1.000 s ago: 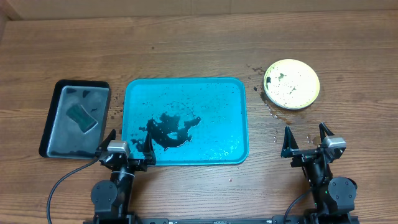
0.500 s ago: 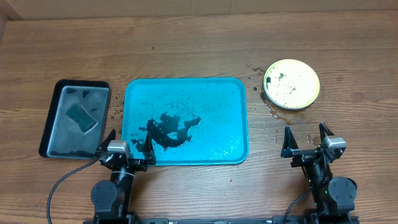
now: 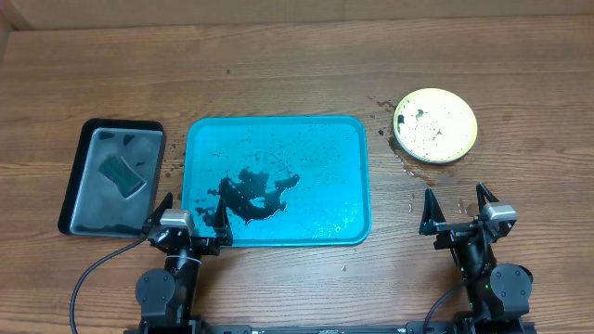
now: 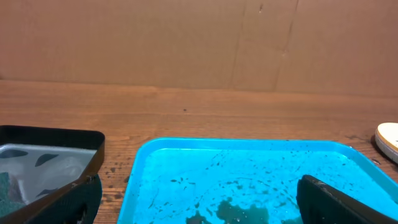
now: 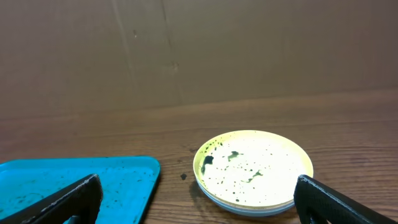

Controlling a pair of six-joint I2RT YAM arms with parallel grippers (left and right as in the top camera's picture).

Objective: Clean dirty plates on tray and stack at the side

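The plates (image 3: 435, 125) sit stacked on the table to the right of the turquoise tray (image 3: 357, 176). The yellow-green plate is on top, with black specks; a white or light blue rim shows under it in the right wrist view (image 5: 252, 173). The tray holds no plates, only a black smear and specks; it also shows in the left wrist view (image 4: 186, 162) and the right wrist view (image 5: 118, 171). My left gripper (image 3: 189, 215) is open and empty at the tray's front left corner. My right gripper (image 3: 458, 210) is open and empty in front of the plates.
A smaller black tray with a grey inside (image 3: 88, 199) stands left of the turquoise tray, with a dark green sponge (image 3: 123, 175) in it. Black specks lie on the table between the tray and the plates. A cardboard wall runs along the back.
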